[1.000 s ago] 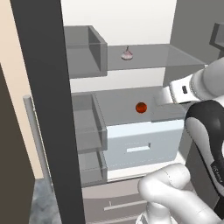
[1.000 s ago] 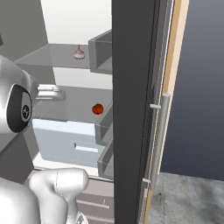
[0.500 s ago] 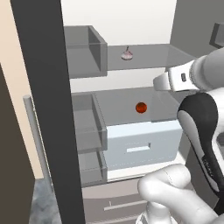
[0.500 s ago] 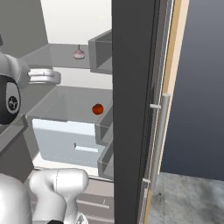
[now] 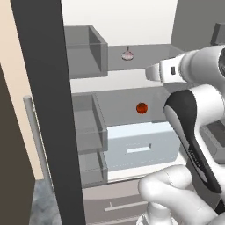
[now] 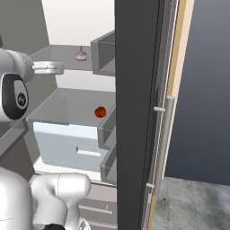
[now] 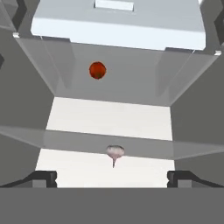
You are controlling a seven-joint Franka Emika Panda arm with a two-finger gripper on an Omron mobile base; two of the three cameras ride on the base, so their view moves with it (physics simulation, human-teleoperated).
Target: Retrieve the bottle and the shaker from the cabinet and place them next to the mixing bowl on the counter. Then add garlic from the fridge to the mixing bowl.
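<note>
The fridge (image 5: 44, 110) stands open. A pale pinkish garlic bulb (image 5: 128, 55) lies on its upper grey shelf (image 5: 145, 59); it is also in the right base view as garlic (image 6: 81, 55). My gripper (image 7: 111, 178) is open, its fingertips (image 7: 43, 177) spread wide, with nothing between them. It is level with that shelf and points at the garlic (image 7: 115, 152), a short way in front of it and apart from it. The hand view is rolled upside down. The white hand (image 6: 49, 67) is at the shelf's front edge. Bottle, shaker, cabinet, mixing bowl and counter are out of view.
A red tomato (image 5: 141, 108) sits on the middle shelf, below the garlic. Under it is the pale blue-white drawer (image 5: 140, 143). Grey door bins (image 5: 85, 50) line the left side. The fridge door (image 6: 134, 112) with its metal handle (image 6: 162, 139) stands on the right.
My arm has risen from the middle shelf's height to the upper shelf's and moved in toward the garlic. The garlic and the tomato have not moved.
</note>
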